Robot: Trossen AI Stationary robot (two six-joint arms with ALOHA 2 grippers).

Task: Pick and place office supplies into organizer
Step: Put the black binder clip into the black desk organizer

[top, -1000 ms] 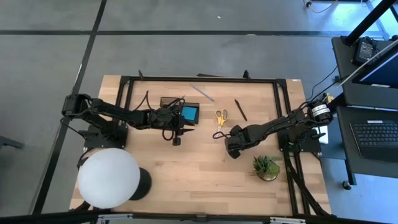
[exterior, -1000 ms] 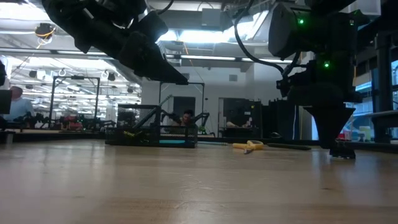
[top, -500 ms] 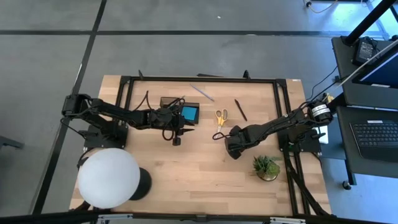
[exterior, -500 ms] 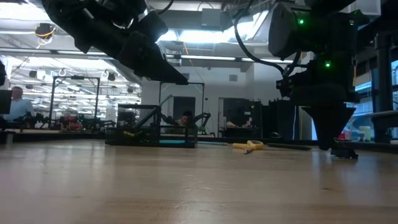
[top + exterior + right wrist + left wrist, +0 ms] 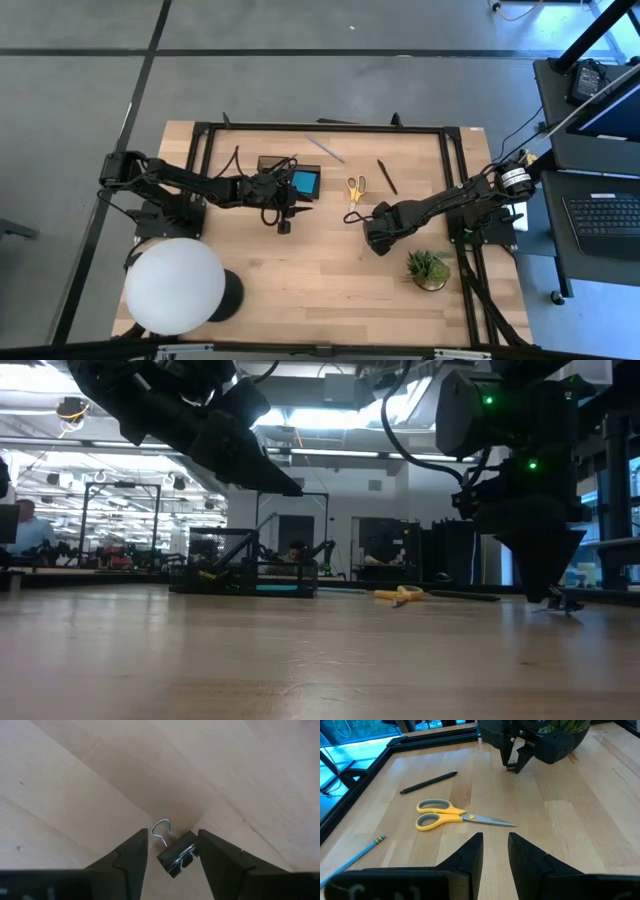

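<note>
down at the table, the right claw (image 5: 170, 851) stands parted around a black binder clip (image 5: 178, 855)

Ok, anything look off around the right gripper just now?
Only the black binder clip: it lies tipped on the wood between the right gripper's open fingers, one wire handle sticking out, apparently not gripped. Nothing spilled or damaged.

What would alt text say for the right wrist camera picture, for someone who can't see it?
A small black binder clip with a silver wire handle lies on the pale wooden table, between the open fingers of the right gripper. The two dark fingers flank the clip, pointing down at the tabletop.
</note>
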